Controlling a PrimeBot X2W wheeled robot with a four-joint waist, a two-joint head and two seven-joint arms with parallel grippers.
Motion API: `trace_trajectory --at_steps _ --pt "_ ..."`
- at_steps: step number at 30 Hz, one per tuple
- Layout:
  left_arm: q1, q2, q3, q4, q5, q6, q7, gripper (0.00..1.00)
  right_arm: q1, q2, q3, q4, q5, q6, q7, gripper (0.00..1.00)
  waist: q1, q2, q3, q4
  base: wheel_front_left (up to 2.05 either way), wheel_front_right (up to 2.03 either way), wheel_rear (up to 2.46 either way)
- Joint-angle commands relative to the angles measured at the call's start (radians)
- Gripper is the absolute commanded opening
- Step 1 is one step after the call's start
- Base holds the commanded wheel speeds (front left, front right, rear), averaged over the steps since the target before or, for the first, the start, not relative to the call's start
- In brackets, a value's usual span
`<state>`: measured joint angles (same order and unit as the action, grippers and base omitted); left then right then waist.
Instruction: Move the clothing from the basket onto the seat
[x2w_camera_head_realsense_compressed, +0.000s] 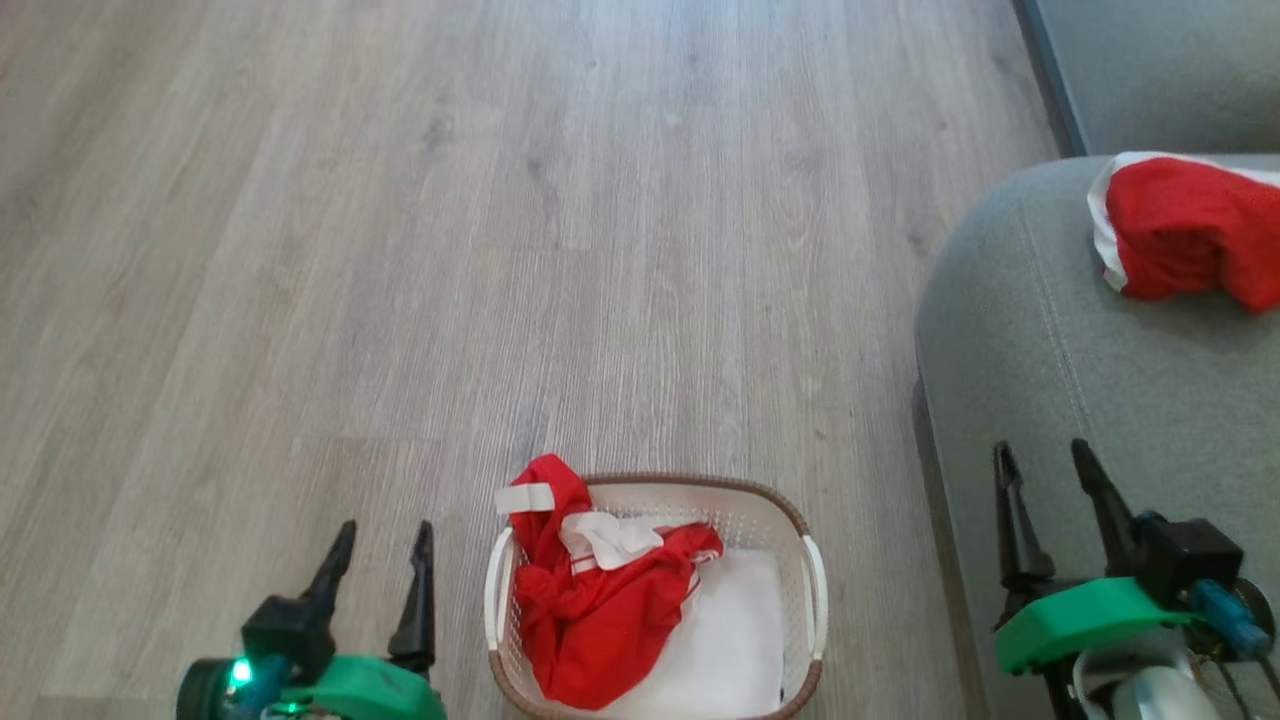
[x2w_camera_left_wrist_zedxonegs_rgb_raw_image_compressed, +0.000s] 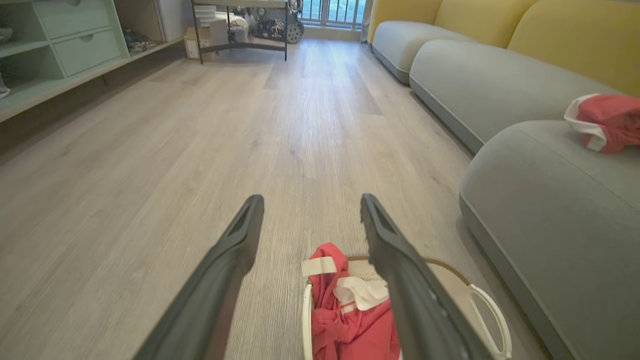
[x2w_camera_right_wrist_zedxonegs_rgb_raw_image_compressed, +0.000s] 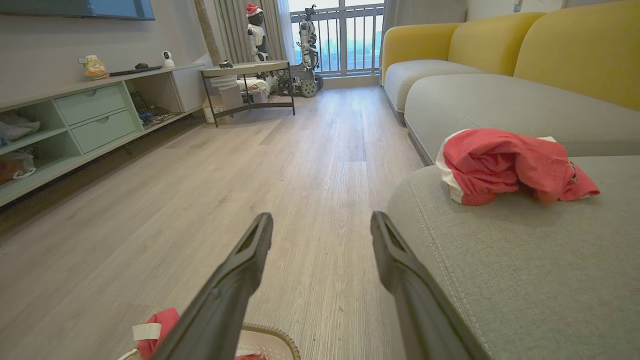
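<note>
A: One red garment (x2w_camera_head_realsense_compressed: 590, 610) lies in the basket (x2w_camera_head_realsense_compressed: 800, 525), bunched against its left wall. A white-banded end spills over the far-left corner of the rim. Long axis: from that corner toward the near edge. The right half of the basket shows white, and we cannot tell whether that is plastic or cloth.

B: We note a second red garment (x2w_camera_head_realsense_compressed: 1185, 235) on the seat (x2w_camera_head_realsense_compressed: 1040, 330), toward its far edge. Which arm do we judge nearer the heap?

A: The left gripper (x2w_camera_head_realsense_compressed: 386, 527). It hangs over the floor (x2w_camera_head_realsense_compressed: 400, 250) just beside the basket's left wall, fingers spread and empty. The heap lies to its right. The right gripper (x2w_camera_head_realsense_compressed: 1040, 447), likewise spread and empty, hangs over the seat's basket-facing edge, well apart from the heap.

B: Then we expect a rightward reach by the left arm, closing across the heap's short axis.
</note>
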<state>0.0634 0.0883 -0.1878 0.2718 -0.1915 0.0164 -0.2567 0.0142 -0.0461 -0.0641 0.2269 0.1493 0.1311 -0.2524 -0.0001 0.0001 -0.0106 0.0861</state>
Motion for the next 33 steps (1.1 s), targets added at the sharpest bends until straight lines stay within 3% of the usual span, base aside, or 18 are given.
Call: trace_trajectory --at_steps 1,7,17,25,33 --pt "-0.077 -0.001 0.012 -0.008 0.018 -0.009 -0.005 1.00 -0.039 -0.004 0.008 -0.045 -0.010 0.000 -0.009 1.00 0.0001 -0.0001 0.036 -0.006 0.00 0.00 0.00" --pt "-0.181 -0.012 -0.041 0.078 0.044 -0.031 -0.005 1.00 -0.095 -0.004 -0.027 -0.083 -0.032 0.000 -0.009 1.00 0.0001 -0.0001 0.161 -0.028 0.00 0.00 0.00" --pt "-0.489 -0.037 -0.206 0.382 0.059 -0.056 -0.005 1.00 -0.245 -0.004 -0.066 -0.187 -0.069 0.000 -0.009 1.00 0.0001 -0.0001 0.482 -0.094 0.00 0.00 0.00" --pt "-0.676 -0.038 -0.368 0.606 0.033 -0.029 -0.005 1.00 -0.393 -0.004 -0.025 -0.244 -0.048 0.000 -0.009 1.00 0.0001 -0.0001 0.687 -0.186 0.00 0.00 0.00" --pt "-0.802 -0.038 -0.469 0.771 0.006 -0.012 -0.005 1.00 -0.455 -0.004 0.013 -0.301 -0.020 0.000 -0.009 1.00 0.0001 -0.0001 0.817 -0.246 0.00 0.00 0.00"
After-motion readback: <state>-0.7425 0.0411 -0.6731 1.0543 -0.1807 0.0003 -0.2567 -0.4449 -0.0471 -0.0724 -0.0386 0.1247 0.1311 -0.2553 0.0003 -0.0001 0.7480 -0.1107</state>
